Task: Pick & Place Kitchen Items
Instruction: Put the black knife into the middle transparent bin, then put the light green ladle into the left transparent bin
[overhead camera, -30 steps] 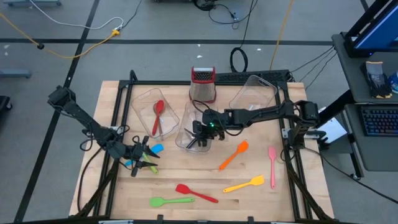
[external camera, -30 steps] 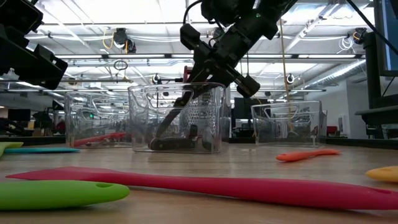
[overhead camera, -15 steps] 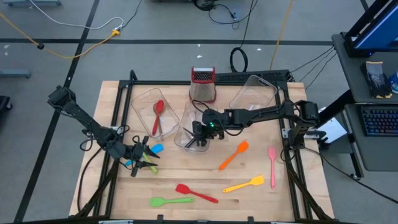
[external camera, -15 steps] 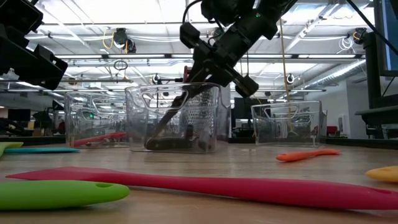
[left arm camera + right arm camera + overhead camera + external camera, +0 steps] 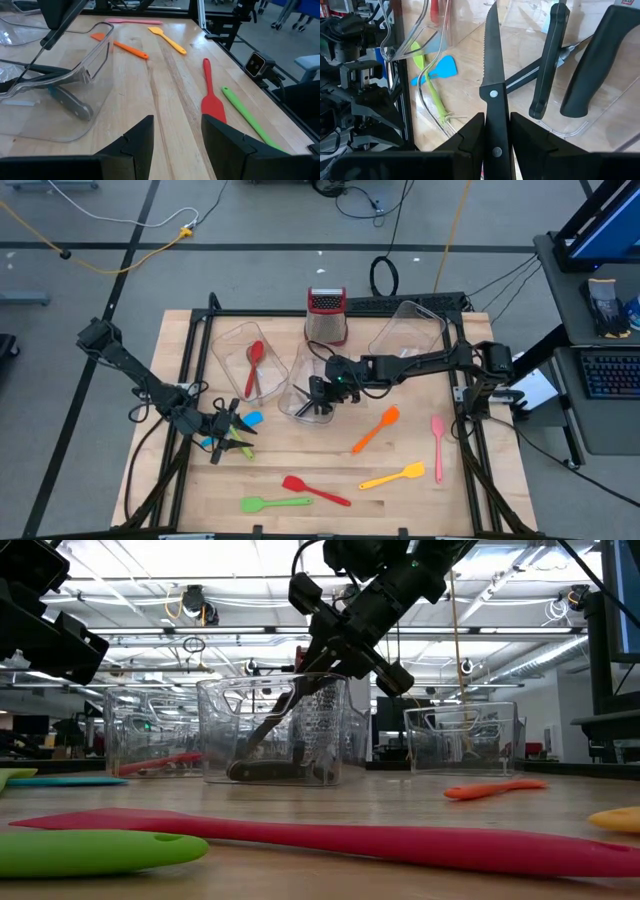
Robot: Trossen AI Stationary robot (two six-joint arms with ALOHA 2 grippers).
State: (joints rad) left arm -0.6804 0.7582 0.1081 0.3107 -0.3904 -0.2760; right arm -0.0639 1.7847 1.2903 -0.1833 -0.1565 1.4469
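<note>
My right gripper hangs over the middle clear tub, shut on a black-handled steel knife whose blade slants down into the tub. Three more black-handled knives lie in that tub. My left gripper is open and empty low at the table's left, beside a blue spatula. Loose on the table lie an orange spatula, a pink one, a yellow one, a red one and a green one. A red spoon lies in the left tub. My right gripper pinches the knife's black handle between its two fingers, which lie along the handle. The serrated blade sticks out past the fingertips. The gripper comes from above, slanting toward the table's left, and the blade points down inside the middle tub.
A steel box grater with a red top stands behind the middle tub. A third clear tub sits tilted at the far right. A black frame runs round the table. Bare wood shows between the tubs and the loose spatulas.
The middle tub has slid a little toward the table's left, with the held knife's blade inside it. My right gripper stays shut on the knife.
</note>
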